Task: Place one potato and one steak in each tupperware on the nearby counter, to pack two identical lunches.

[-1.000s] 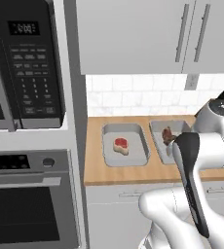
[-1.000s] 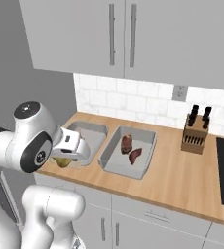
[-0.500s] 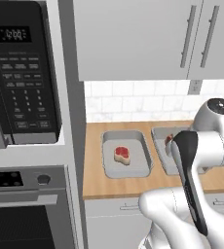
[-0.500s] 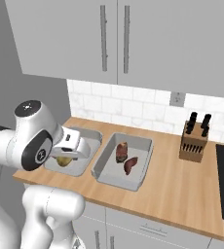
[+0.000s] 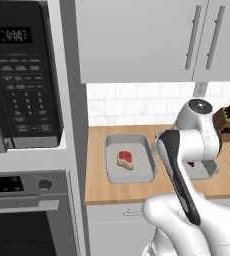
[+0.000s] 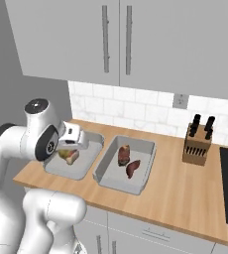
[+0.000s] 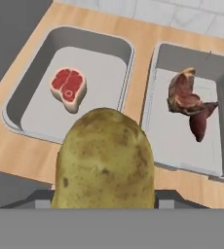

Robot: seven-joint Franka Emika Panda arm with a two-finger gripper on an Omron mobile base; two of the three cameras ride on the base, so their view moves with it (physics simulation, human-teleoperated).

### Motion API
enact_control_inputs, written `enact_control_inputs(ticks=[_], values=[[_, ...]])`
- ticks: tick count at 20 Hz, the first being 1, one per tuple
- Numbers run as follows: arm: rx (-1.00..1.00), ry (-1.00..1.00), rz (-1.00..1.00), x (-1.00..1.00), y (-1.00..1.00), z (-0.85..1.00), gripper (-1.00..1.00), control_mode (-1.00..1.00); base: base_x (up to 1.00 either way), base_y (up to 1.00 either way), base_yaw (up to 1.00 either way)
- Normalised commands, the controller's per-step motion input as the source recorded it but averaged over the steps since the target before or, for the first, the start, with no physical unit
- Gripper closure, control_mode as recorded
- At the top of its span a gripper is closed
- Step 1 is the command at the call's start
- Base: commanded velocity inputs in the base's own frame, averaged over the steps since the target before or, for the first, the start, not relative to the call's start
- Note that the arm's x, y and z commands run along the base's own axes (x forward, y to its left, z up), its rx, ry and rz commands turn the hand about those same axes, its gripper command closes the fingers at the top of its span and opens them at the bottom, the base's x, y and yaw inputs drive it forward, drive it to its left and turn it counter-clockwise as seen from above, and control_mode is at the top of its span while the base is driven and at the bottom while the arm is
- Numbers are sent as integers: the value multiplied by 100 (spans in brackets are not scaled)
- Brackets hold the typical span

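I am holding a potato (image 7: 104,160) in the half-closed gripper (image 6: 72,143) above the left tupperware (image 7: 31,109), which is carrying one steak (image 7: 68,88); a knife block (image 6: 195,145) is standing well apart on the desk (image 6: 185,193).

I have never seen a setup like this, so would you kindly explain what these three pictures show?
It is a simulated kitchen with a white robot arm on a base. Two pictures come from cameras behind the arm, on its left and right; the third looks along its end effector. On the wooden counter sit two grey trays. The left tray holds a steak; the right tray holds another steak and a reddish potato. A knife block stands further right. The end effector holds a brown potato over the left tray.
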Motion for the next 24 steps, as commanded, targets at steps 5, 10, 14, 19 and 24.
enact_control_inputs(ticks=[5,10,14,19,24], values=[[0,21,9,100,48,-43,100,-100,0,0,0],[-2,19,1,95,15,-33,100,-100,0,0,0],[0,-9,0,30,-3,-52,100,-100,0,0,0],[2,-10,0,11,-17,-63,100,-100,0,0,0],[2,-8,0,27,-14,-49,100,-100,0,0,0]])
